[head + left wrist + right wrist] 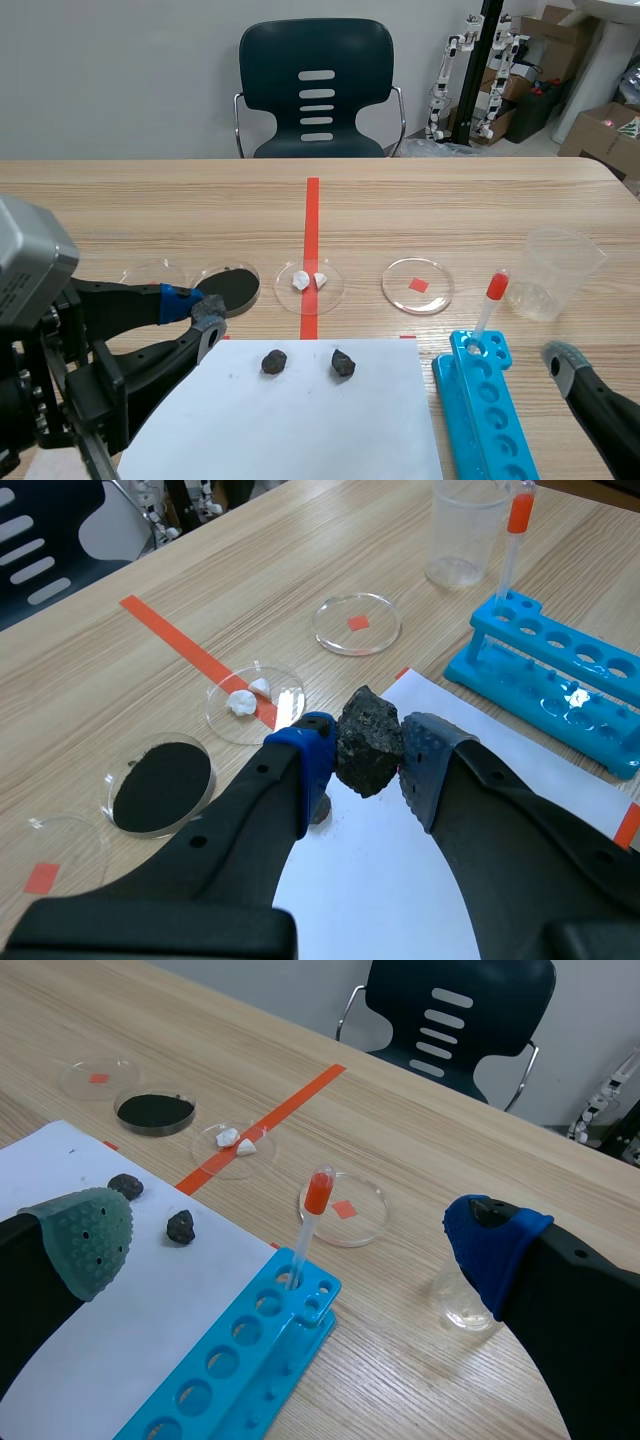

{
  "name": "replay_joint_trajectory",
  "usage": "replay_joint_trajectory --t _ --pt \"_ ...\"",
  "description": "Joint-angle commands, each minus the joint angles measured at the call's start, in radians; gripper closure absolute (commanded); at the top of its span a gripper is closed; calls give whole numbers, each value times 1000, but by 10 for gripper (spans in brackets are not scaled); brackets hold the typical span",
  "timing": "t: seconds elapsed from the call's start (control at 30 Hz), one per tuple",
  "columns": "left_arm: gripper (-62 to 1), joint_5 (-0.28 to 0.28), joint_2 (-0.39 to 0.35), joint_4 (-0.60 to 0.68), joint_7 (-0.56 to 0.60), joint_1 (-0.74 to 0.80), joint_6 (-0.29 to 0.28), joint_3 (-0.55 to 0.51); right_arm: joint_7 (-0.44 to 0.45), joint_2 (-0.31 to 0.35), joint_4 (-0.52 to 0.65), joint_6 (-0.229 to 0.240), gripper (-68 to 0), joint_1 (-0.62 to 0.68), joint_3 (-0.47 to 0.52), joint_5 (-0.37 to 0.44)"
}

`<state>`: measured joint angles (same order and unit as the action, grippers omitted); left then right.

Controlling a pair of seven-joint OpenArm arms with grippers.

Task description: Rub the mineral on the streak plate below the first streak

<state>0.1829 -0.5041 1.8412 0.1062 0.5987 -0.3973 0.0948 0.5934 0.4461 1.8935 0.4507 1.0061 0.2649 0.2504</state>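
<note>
Scene: L gripper (pixel 197 306) sits at the far left corner of the white sheet (pixel 300 430); its load is visible here. Two rocks (pixel 274 361) (pixel 343 363) lie on the sheet near its far edge. Row of dishes beyond that edge, incl. the black-powder dish (pixel 228 288).

L wrist: fingers clamped on a dark mineral (pixel 368 742), held over the sheet's edge.

R wrist: R gripper (pixel 288 1242) is spread wide w/ nothing between the pads, to the right of the blue rack (pixel 240 1370) w/ dropper (pixel 308 1225). Beaker (pixel 462 1305) just beside the blue pad.
</note>
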Motion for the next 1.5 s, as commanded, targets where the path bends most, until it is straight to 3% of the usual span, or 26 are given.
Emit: replay_joint_trajectory --t 0.0,1.13,1.33,1.47 --pt "-117 10 5 24 17 2 -2 2 18 8 14 -1 -679 -6 3 11" --pt "-117 11 5 24 14 2 13 2 14 8 14 0 -679 -6 3 11" --pt "-117 16 5 23 -88 2 21 2 14 8 14 0 -679 -6 3 11" --pt "-117 76 5 23 -198 2 45 2 15 8 14 0 -679 -6 3 11"
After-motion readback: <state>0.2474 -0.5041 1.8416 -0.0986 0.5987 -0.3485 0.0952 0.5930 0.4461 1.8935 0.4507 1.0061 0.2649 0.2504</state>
